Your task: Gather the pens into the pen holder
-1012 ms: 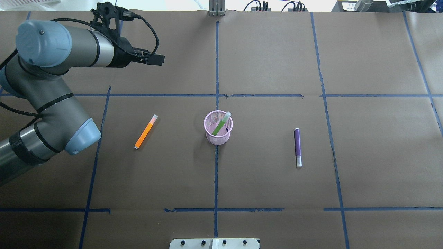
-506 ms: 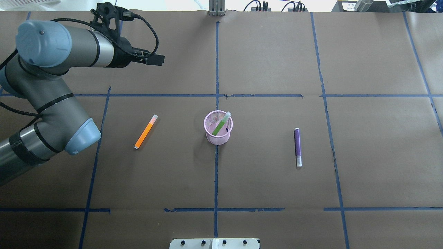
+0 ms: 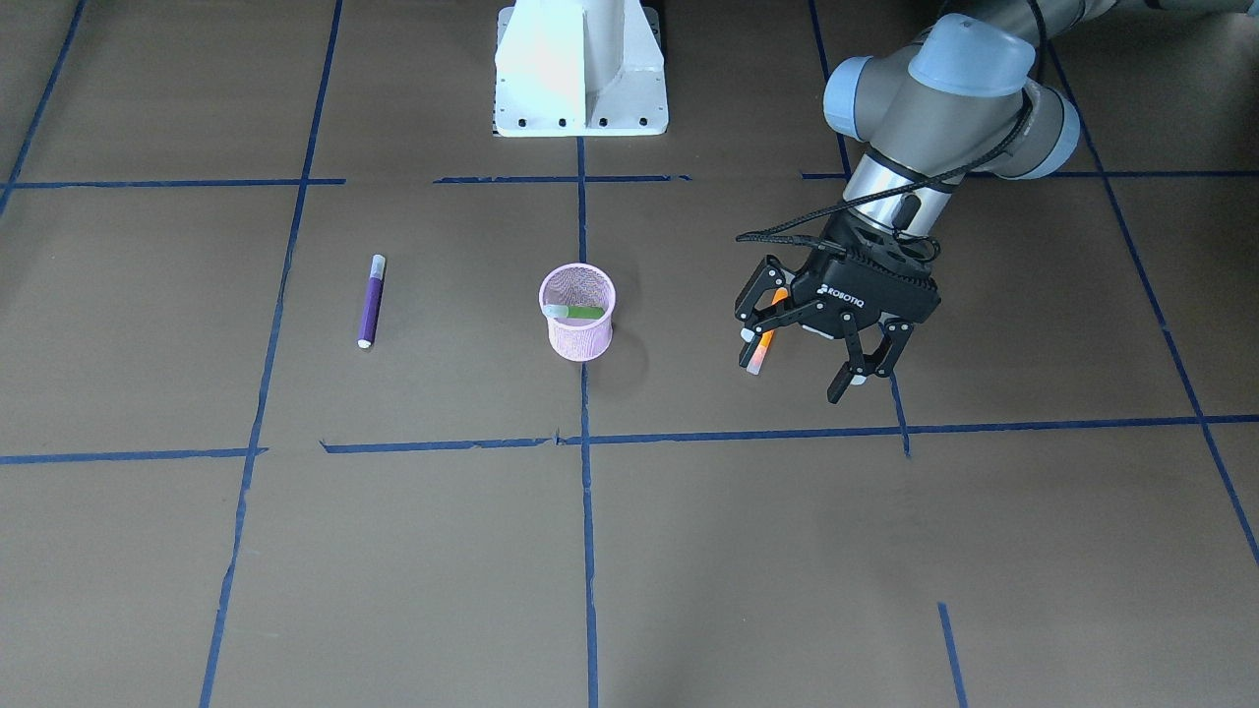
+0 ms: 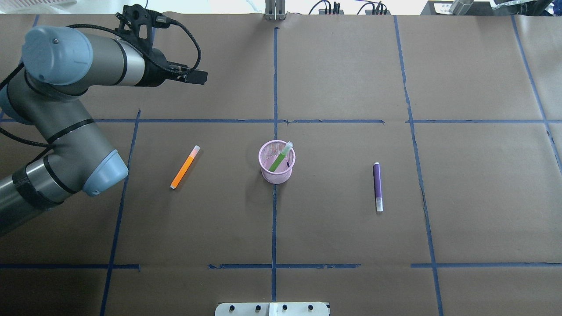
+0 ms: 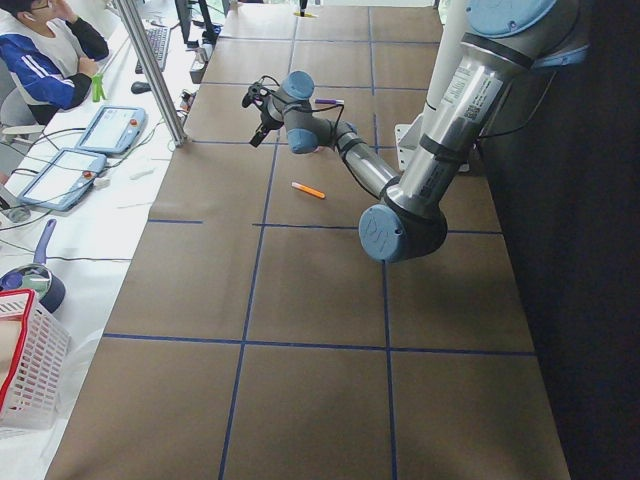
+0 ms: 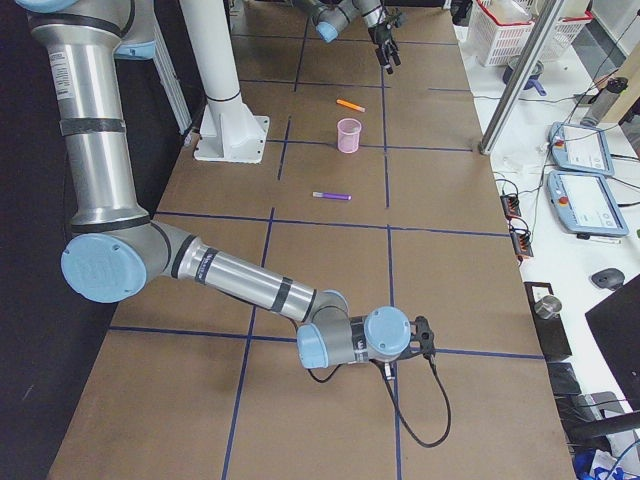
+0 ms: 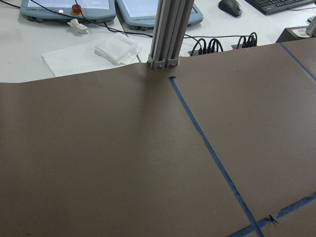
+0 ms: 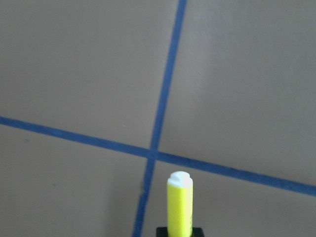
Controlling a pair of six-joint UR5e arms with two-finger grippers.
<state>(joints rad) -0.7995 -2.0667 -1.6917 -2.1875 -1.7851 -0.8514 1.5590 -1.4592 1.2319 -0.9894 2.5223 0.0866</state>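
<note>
The pink mesh pen holder [image 4: 276, 175] stands at the table's middle, also in the front view [image 3: 578, 336]. The green pen [image 4: 278, 160] leans inside it. The orange pen [image 4: 185, 167] lies flat to its left and the purple pen [image 4: 377, 184] flat to its right. My left gripper [image 4: 199, 77] hovers open and empty above the table, beyond the orange pen; in the front view [image 3: 797, 359] it partly covers that pen [image 3: 765, 341]. My right gripper [image 6: 420, 335] is low and far from the pens; it is closed on a yellow marker. Its wrist view shows a yellow marker tip [image 8: 179, 202].
The white robot base [image 3: 580, 69] stands at the table's near edge. An aluminium post [image 4: 275, 11] stands at the far edge. Blue tape lines [image 4: 274, 206] grid the brown paper. An operator [image 5: 40, 50] and a red-rimmed basket [image 5: 25, 360] are beside the table.
My left wrist has shifted very slightly. The pens and the pen holder have not moved.
</note>
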